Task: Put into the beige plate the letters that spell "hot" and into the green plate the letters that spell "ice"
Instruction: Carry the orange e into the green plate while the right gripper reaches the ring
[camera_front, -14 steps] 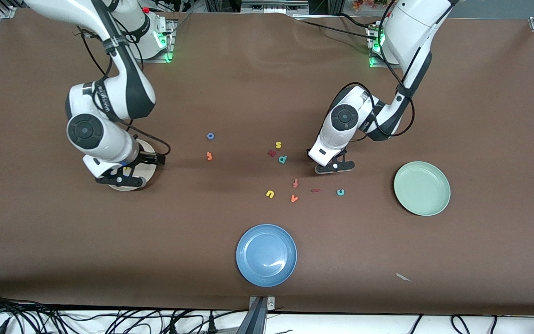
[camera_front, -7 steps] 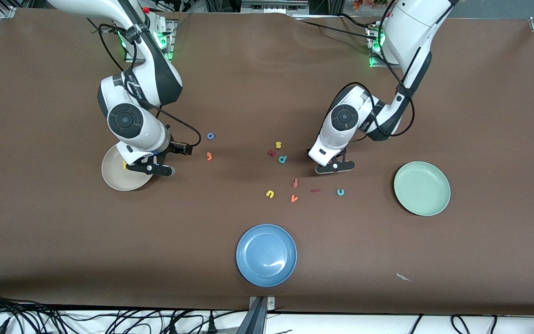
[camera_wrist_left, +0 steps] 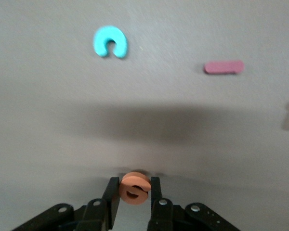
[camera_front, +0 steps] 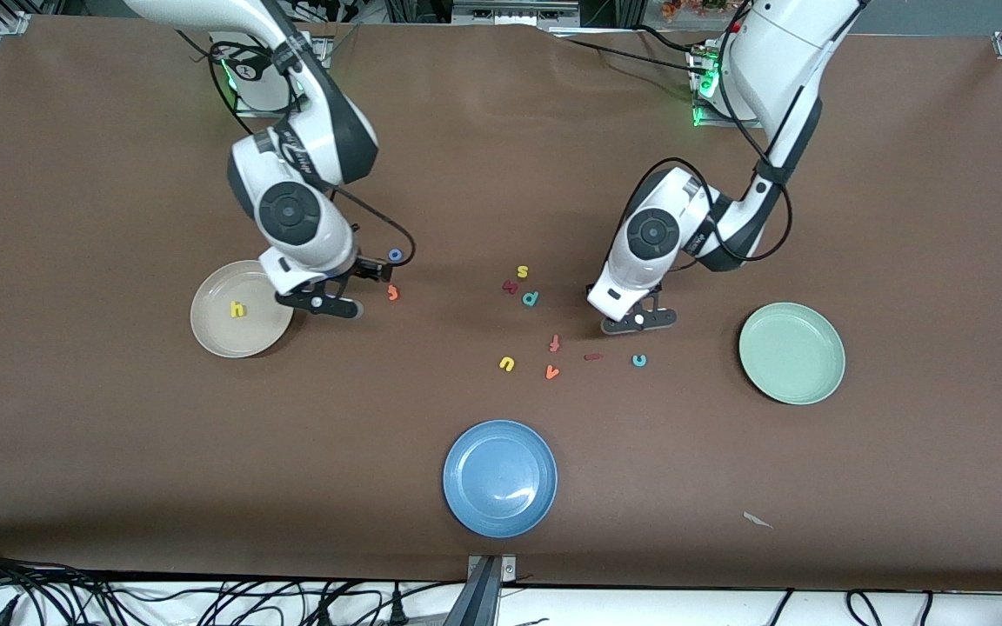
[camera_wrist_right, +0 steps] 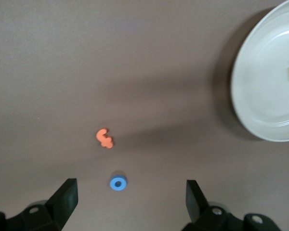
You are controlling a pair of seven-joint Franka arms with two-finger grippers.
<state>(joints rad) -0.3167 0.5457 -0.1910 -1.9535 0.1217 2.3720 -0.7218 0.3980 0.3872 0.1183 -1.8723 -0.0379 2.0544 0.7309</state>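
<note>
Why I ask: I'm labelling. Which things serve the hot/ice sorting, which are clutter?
Job: yellow h, in the beige plate; blue o; orange t; orange e, in the left gripper; teal c; dark red i; green plate.
Lying about: blue plate; yellow s; yellow u; teal p; orange v; red-orange f.

Yellow h (camera_front: 238, 309) in beige plate (camera_front: 214, 335) beside right gripper (camera_front: 324, 304); left gripper (camera_front: 637, 322) above teal c (camera_front: 638, 360).

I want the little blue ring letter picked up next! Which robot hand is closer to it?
The right gripper, open, is close beside the small blue foam ring letter. The left gripper, shut on an orange foam letter, is much farther off, toward the left arm's end.
</note>
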